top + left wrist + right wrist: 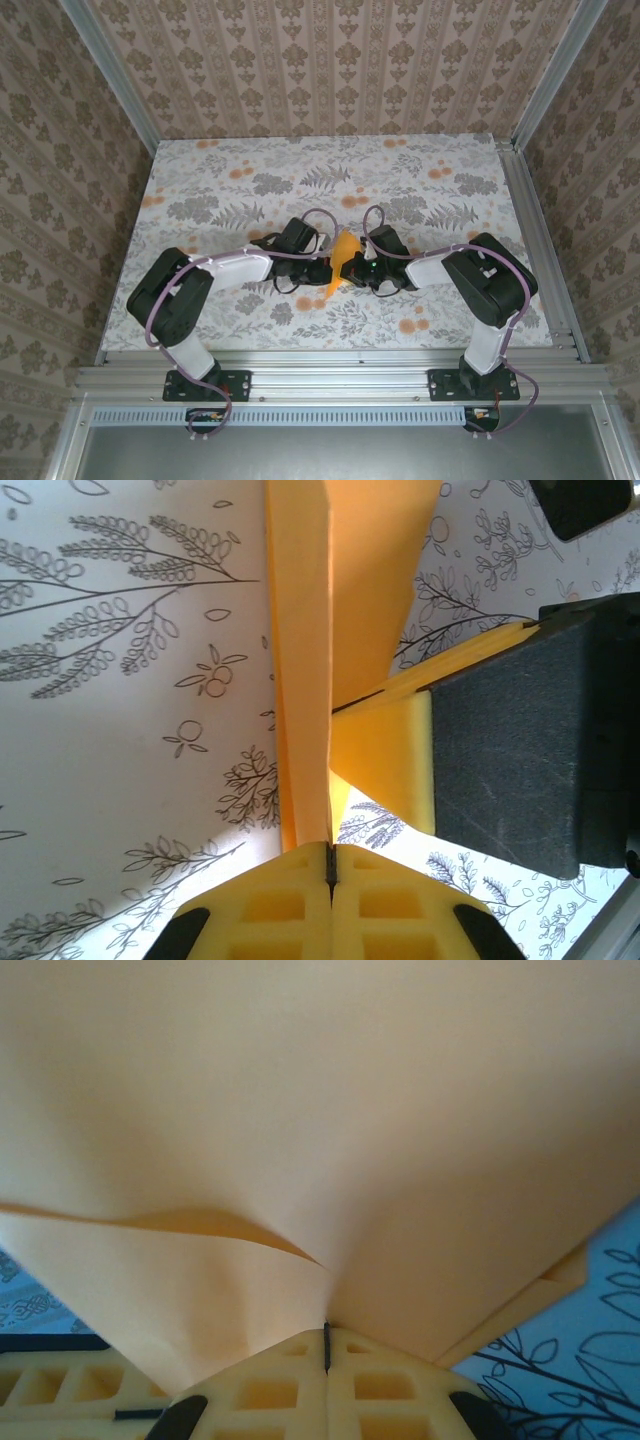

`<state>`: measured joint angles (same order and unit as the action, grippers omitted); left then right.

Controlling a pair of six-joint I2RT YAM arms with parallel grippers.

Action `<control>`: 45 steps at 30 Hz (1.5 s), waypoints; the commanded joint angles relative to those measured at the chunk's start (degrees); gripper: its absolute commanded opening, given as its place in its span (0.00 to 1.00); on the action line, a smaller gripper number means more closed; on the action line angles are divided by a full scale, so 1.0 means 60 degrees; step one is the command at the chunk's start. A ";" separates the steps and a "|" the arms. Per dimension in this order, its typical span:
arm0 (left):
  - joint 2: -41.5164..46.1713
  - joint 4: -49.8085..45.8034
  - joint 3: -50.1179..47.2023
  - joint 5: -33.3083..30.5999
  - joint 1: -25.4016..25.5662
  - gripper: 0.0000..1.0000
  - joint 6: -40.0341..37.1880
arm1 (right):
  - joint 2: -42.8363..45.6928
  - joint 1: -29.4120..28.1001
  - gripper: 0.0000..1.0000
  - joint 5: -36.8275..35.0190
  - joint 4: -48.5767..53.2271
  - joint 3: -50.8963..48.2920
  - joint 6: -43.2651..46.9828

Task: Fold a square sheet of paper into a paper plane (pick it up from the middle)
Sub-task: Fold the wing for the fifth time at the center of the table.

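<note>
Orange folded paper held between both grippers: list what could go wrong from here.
1. The left gripper and right gripper both pinch the thin bright orange folded paper close together; pulling apart or twisting may tear it.
2. In the right wrist view a loose layer bulges near the jaws; pressing now could crease it off-line.

No text, label, brand or number is readable in any view. The cloth and the walls carry only printed flower and leaf patterns.
</note>
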<state>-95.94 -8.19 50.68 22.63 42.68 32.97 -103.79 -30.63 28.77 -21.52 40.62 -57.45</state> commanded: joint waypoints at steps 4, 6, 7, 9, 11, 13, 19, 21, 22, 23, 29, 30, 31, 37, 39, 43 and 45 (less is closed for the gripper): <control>-0.0397 0.0198 0.0387 0.0246 0.0149 0.02 -0.0077 | -0.0183 0.0081 0.00 -0.0284 0.0638 -0.0354 -0.0032; -0.0473 0.0313 0.0380 0.0299 0.0181 0.02 -0.0021 | -0.0165 0.0076 0.00 -0.0283 0.0638 -0.0353 -0.0027; -0.0509 0.0346 0.0367 0.0314 0.0202 0.02 -0.0004 | -0.0173 0.0081 0.00 -0.0282 0.0640 -0.0354 -0.0020; -0.0608 0.0382 0.0345 0.0315 0.0210 0.02 -0.0002 | -0.0147 0.0075 0.00 -0.0272 0.0627 -0.0374 -0.0037; -0.0687 0.0487 0.0267 0.0315 0.0212 0.02 0.0024 | -0.0080 0.0081 0.00 -0.0284 0.0637 -0.0368 -0.0038; -0.0752 0.0579 0.0199 0.0329 0.0211 0.02 0.0040 | 0.0000 0.0081 0.00 -0.0284 0.0660 -0.0369 -0.0033; -0.0841 0.0726 0.0111 0.0300 0.0197 0.01 0.0090 | 0.0254 0.0081 0.00 -0.0313 0.0814 -0.0318 0.0013; -0.0870 0.0731 0.0069 0.0260 0.0182 0.01 0.0062 | 0.0367 0.0081 0.00 -0.0335 0.0937 -0.0281 0.0046; -0.0870 0.0734 0.0043 0.0246 0.0169 0.01 0.0053 | 0.0456 0.0081 0.00 -0.0355 0.1013 -0.0255 0.0061; -0.0871 0.0760 -0.0001 0.0255 0.0152 0.01 0.0057 | 0.0549 0.0076 0.00 -0.0371 0.1105 -0.0227 0.0093; -0.0856 0.0759 -0.0052 0.0255 0.0102 0.01 -0.0004 | 0.0856 0.0096 0.01 -0.0502 0.1568 -0.0105 0.0266; -0.0856 0.0735 -0.0038 0.0256 0.0108 0.01 -0.0015 | 0.0876 0.0096 0.01 -0.0504 0.1579 -0.0119 0.0260; -0.0856 0.0724 -0.0026 0.0255 0.0109 0.01 -0.0037 | 0.0891 0.0107 0.01 -0.0517 0.1587 -0.0145 0.0261; -0.0855 0.0670 0.0034 0.0299 0.0094 0.00 -0.0075 | 0.1000 0.0110 0.01 -0.0610 0.1793 -0.0150 0.0332; -0.0842 0.0682 0.0046 0.0329 0.0085 0.00 -0.0082 | 0.0825 0.0115 0.01 -0.0523 0.1710 -0.0071 0.0332; -0.0797 0.0705 0.0106 0.0390 0.0093 0.00 -0.0061 | 0.0531 0.0110 0.01 -0.0461 0.1603 0.0026 0.0288; -0.0762 0.0677 0.0152 0.0394 0.0109 0.00 -0.0075 | 0.0444 0.0114 0.00 -0.0474 0.1648 0.0069 0.0314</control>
<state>-100.40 -3.79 51.09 24.12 43.42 32.99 -99.50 -30.20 26.30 -13.06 40.05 -56.58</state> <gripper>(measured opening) 0.048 0.068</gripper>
